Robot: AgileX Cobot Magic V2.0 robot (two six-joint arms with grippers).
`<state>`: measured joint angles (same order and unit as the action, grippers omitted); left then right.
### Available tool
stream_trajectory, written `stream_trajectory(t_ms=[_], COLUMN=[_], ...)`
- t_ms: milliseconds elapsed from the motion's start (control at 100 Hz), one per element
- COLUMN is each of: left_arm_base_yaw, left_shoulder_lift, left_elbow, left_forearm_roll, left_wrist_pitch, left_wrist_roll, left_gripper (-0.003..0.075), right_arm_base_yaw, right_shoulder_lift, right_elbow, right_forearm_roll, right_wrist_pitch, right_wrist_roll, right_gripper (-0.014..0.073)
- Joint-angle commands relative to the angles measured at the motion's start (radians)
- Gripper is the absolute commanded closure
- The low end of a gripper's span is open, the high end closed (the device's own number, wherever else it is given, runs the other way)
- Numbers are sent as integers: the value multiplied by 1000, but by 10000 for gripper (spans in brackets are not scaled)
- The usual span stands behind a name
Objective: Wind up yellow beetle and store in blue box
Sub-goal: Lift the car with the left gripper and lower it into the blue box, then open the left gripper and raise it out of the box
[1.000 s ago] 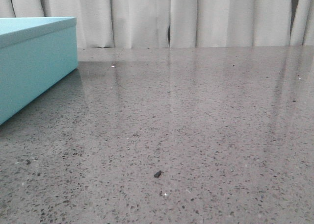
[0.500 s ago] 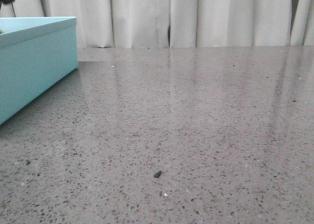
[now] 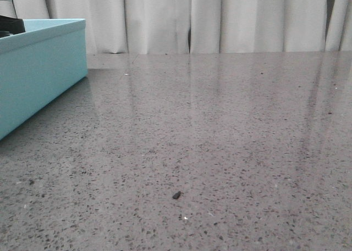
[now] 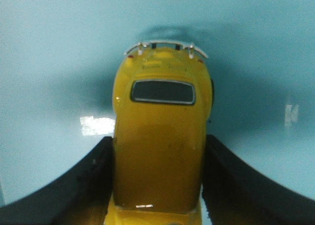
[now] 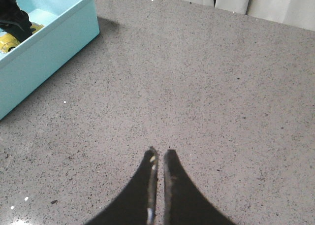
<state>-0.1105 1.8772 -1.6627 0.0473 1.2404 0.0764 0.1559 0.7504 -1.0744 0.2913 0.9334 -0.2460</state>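
Note:
The yellow beetle (image 4: 160,121) fills the left wrist view, roof and dark rear window facing the camera. My left gripper (image 4: 158,139) is shut on its sides. Behind the car is the pale floor of the blue box (image 4: 49,62). In the front view the blue box (image 3: 38,70) stands at the far left, and a dark part of the left gripper (image 3: 11,26) shows at its rim. The right wrist view shows the box (image 5: 54,43) open, with a bit of the yellow beetle (image 5: 10,42) inside under the left gripper (image 5: 15,13). My right gripper (image 5: 158,153) is shut and empty over the table.
The grey speckled table (image 3: 220,124) stretches to the right of the box. A small dark speck (image 3: 176,195) lies near the front. White curtains (image 3: 220,20) hang behind the table's far edge.
In the front view a dark part of the left gripper has come down to the box's rim at the far left. Nothing else has moved.

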Motion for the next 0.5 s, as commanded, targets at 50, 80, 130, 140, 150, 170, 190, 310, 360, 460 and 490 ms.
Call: stream_trajectory(t_ms=[50, 80, 130, 140, 150, 170, 190, 310, 360, 460, 490], left_arm_base_yaw=[0, 0, 0, 0, 0, 0, 0, 0, 0, -15, -23], left_shoulder_lift=[-47, -47, -47, -47, -47, -47, -47, -57, -73, -156, -197], left_elbow=[-24, -24, -24, -24, -24, -24, -24, -36, -50, -57, -57], left_forearm_roll=[20, 22, 24, 24, 24, 26, 26, 31, 37, 9, -7], left_wrist_pitch=[34, 34, 34, 34, 34, 34, 34, 34, 25, -79, -130], left_wrist_roll=[-37, -37, -37, -37, -37, -37, -35, -25, -17, -17, -17], left_gripper=[314, 293, 274, 273, 272, 272, 272, 272, 272, 276, 279], right_arm_base_yaw=[1, 1, 1, 1, 1, 1, 1, 1, 1, 1, 1], right_shoulder_lift=[-2, -2, -2, -2, -2, -4, -3, -6, -8, -19, -28], right_elbow=[-23, -23, -23, -23, -23, -23, -23, -23, -23, -23, -23], right_forearm_roll=[18, 20, 22, 22, 22, 24, 24, 37, 37, 37, 37], right_wrist_pitch=[-46, -43, -38, -38, -38, -36, -36, -36, -36, -39, -41], right_wrist_roll=[-12, -12, -12, -12, -12, -12, -12, -12, -12, -12, -12], right_gripper=[643, 643, 643, 643, 643, 643, 643, 643, 643, 643, 643])
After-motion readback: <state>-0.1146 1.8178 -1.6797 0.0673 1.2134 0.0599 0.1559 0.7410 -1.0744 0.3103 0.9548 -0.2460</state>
